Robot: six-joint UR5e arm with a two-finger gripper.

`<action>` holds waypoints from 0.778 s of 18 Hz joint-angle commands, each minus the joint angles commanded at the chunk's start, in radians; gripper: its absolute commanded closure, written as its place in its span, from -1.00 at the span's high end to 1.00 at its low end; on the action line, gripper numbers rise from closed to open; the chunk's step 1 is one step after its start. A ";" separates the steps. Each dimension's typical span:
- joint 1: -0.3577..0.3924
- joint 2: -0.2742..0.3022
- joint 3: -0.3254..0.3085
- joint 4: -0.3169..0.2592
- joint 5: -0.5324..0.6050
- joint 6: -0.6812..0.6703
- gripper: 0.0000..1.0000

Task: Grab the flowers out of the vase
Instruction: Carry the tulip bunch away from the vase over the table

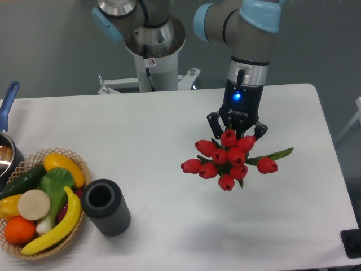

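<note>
Flowers right of frame centre, red buds bunched facing the camera, one bud and a green leaf sticking out right. Gripper directly above them, fingers closed around the bunch, apparently on the stems, though the buds hide the contact. Vase at lower left on the white table, mouth dark. Woven basket of fruit just left of it.

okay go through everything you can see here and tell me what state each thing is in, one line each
flowers: out of the vase, held above the table.
gripper: shut on the flowers, pointing down.
vase: empty, mouth open, standing upright.
basket: full of fruit and vegetables.
pot: partly out of frame.
</note>
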 joint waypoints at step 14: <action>-0.072 -0.090 0.012 -0.052 0.330 0.063 -0.62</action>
